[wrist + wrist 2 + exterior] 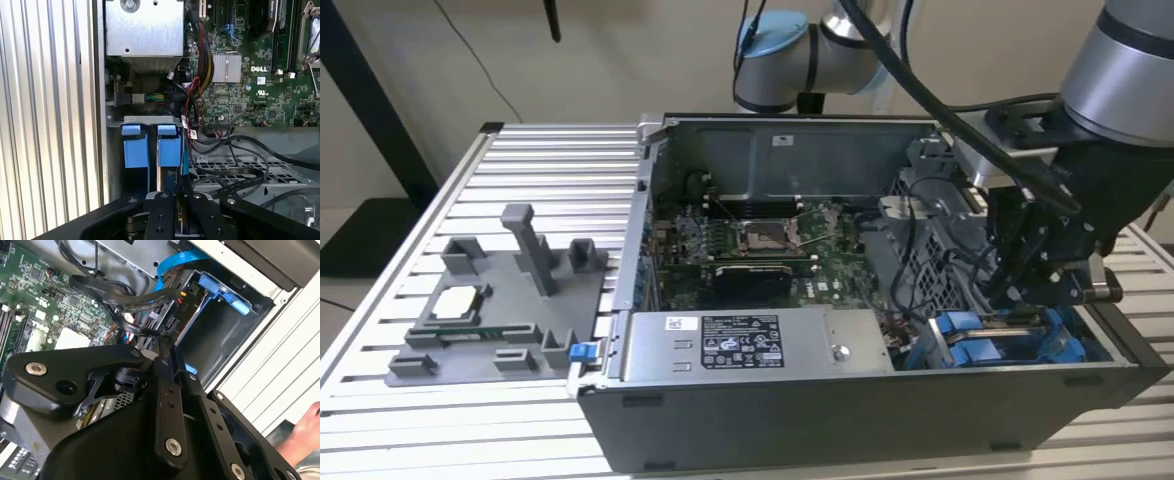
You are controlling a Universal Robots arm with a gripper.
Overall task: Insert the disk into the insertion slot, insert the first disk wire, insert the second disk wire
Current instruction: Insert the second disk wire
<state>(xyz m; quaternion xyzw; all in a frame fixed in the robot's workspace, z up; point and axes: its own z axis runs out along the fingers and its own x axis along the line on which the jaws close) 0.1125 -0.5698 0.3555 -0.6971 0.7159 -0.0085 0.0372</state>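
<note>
At the exterior view's lower right, the gripper hangs over the insertion slot, and it is closed.

Green motherboard inside grey case. Bright blue carriers in the perforated grey cage. Black gripper, ribbed silver table.
</note>
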